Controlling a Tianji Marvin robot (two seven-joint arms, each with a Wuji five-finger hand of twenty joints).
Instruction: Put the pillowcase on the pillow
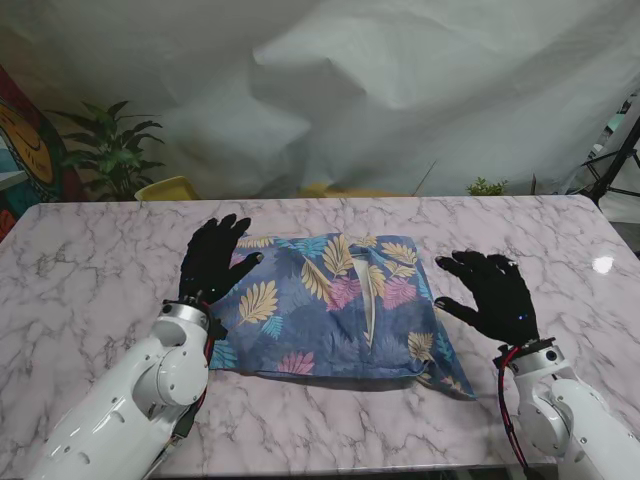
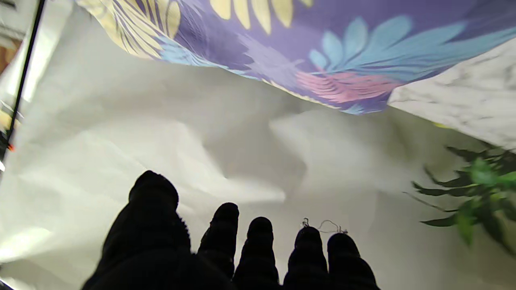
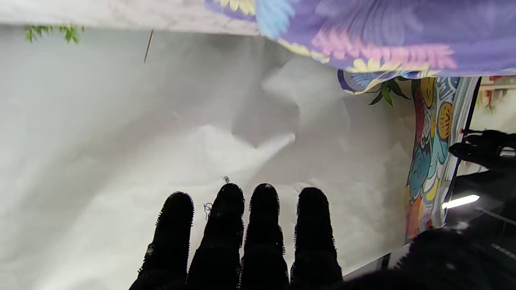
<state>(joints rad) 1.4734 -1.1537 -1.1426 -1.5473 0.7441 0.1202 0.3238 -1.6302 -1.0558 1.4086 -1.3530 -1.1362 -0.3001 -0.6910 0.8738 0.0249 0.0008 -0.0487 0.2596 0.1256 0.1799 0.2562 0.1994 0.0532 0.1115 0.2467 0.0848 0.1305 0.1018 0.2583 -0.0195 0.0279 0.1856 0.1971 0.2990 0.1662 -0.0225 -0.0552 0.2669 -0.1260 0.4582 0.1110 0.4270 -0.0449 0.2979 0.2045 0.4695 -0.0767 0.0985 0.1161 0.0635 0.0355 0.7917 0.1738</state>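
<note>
White sheeting (image 1: 400,90) hangs across the upper part of the stand view, behind a marble table (image 1: 90,270) that fills the lower half. At the centre of the frame lies the pillow (image 1: 330,305), already inside its blue pillowcase printed with yellow, pink and teal leaves, flat on the tabletop. The left hand (image 1: 213,262), in a black glove, sits at the pillow's left edge in the centre-left of the frame, fingers spread and extended, holding nothing; whether it touches the fabric I cannot tell. The right hand (image 1: 495,292), centre-right, is likewise splayed and empty, just beside the pillow's right corner. Both wrist views show straight, separated fingers (image 2: 258,245) (image 3: 264,225) against the sheeting. A potted plant (image 1: 112,150) stands at the upper left.
</note>
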